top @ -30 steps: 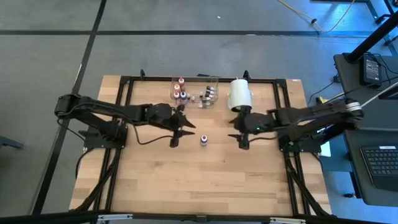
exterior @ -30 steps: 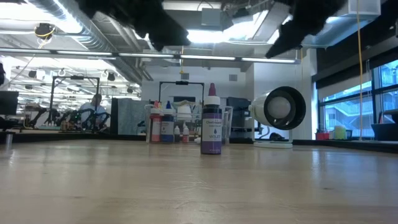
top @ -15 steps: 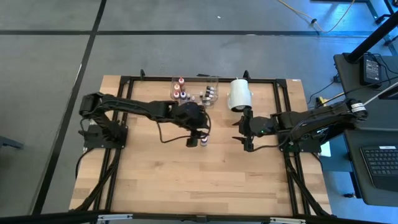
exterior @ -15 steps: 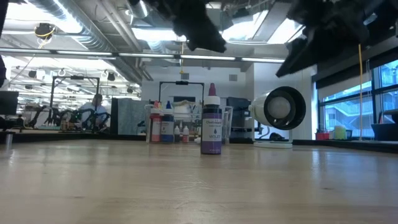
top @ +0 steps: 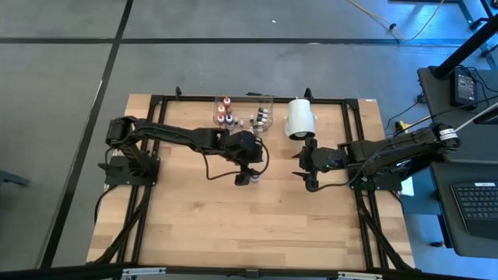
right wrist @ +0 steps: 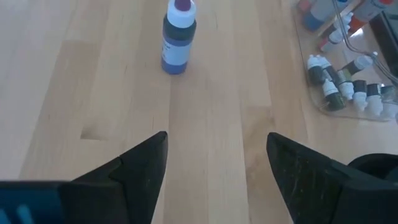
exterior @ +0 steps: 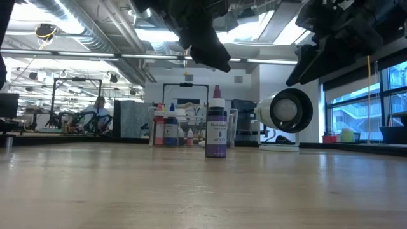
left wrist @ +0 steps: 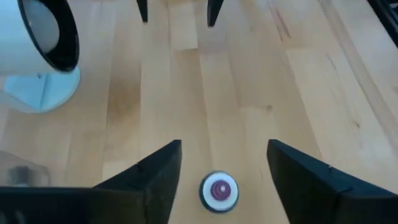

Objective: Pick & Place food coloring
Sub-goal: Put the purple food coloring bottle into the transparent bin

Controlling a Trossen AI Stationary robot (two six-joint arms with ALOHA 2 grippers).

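Well, a single purple bottle (exterior: 216, 126) of food coloring stands upright out on the bare wood of the bench (top: 257, 225), apart from the rest; its body is dark violet with a pale label across the front, the shoulder and collar are white, and a small purple tip caps it; from straight above it shows as a white ring around a purple dot; the left tool (top: 247, 178) hangs right over it, its two dark fingers (left wrist: 149, 177) spread wide on either side of the cap, not touching it, and gripping nothing; seen level across the bench, that arm is a dark mass above the bottle with a clear gap between them.

Farther back, at the far edge of the bench, the clear plastic tray (right wrist: 323, 102) keeps the other bottles (exterior: 166, 129); a few taller ones stand together with red and orange tops and a blue body, and beside them a cluster of tiny vials (right wrist: 348, 93) with white caps and dark or pale bodies; they are too small to sort further.

Just beside the tray lies the big white cylinder (top: 299, 118), on its side with its dark open mouth facing across the bench.

Off to that side the right tool (top: 310, 173) hovers above bare wood, well apart from the purple bottle, its fingers (right wrist: 140, 168) spread wide and empty; a person (exterior: 98, 109) sits in the room beyond.
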